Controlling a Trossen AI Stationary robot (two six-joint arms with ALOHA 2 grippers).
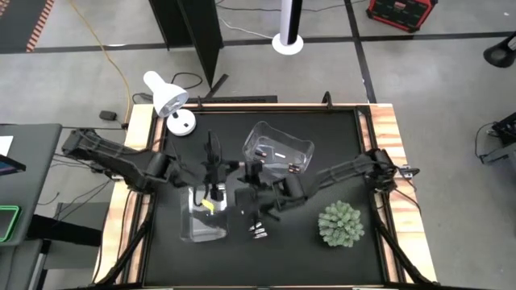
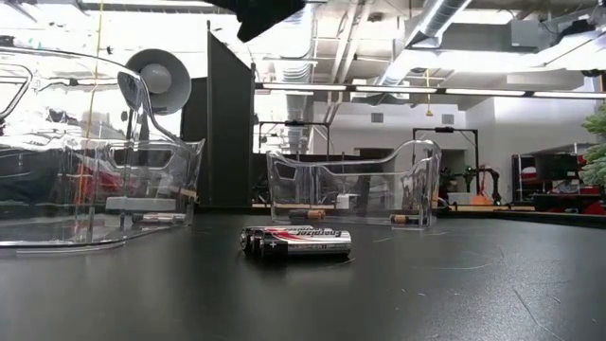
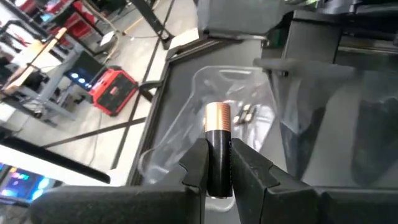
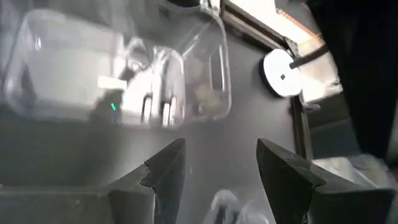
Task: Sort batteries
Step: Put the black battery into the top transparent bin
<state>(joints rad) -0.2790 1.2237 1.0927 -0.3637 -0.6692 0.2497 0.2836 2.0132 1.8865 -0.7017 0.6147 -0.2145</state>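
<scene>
Left pincer (image 3: pixel 217 163) is clamped on a dark battery with a copper end (image 3: pixel 218 143), holding it by the clear bin in the upper middle of the high view (image 1: pixel 203 219). Right pincer (image 4: pixel 214 163) hangs with its fingers spread wide and nothing between them, just above the bench (image 1: pixel 339 161) near the loose batteries (image 1: pixel 258 232) at centre-bottom of the high view.

A likely risk, judging from the grip: the cylinder is pinched only along its lower body, so it may pivot or slide out early and roll off across the bench. It belongs in the clear bin (image 1: pixel 278 151) in the upper middle, which already holds several batteries, including copper-ended ones seen in the low view.

The two arms sit close together at mid-frame, so a reach by either could clip the other or nudge a bin wall. A white desk lamp (image 1: pixel 168 101) stands at the upper left and a green spiky plant (image 1: pixel 340 224) at the lower right, both clear of the work.
</scene>
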